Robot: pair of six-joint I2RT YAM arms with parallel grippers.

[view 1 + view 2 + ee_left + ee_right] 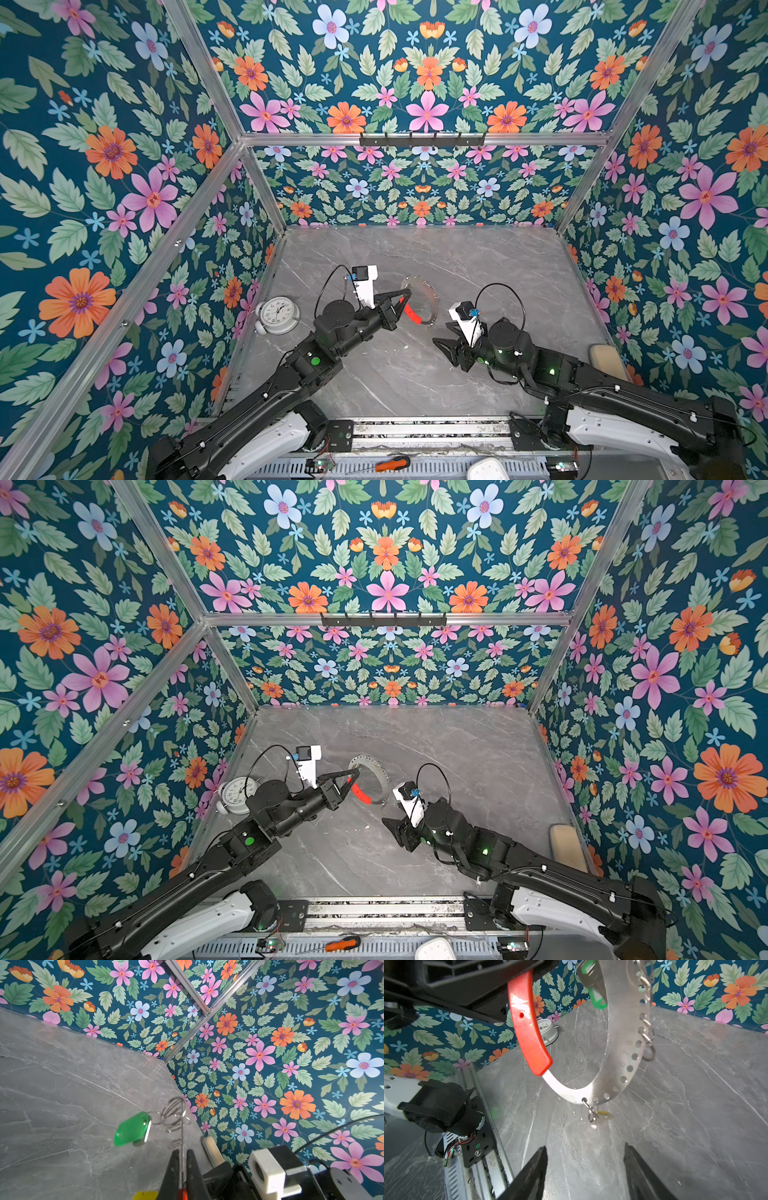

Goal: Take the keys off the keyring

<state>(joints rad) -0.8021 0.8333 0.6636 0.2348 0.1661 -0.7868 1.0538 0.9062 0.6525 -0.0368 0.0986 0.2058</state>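
Keyring [623,1043] aloft over tabletop [457,257], pinched tight at red section [527,1028] by left gripper [182,1154]; right gripper [585,1150] spread, short of dangling yellow-tagged key [604,1113]. Risk: hoop pivoting in thin pinch, grasp landing on wire ring [591,1114] instead.

I am finding no text that I can read, only dial numerals on the alarm clock [277,314] at middle left, too small to tell.
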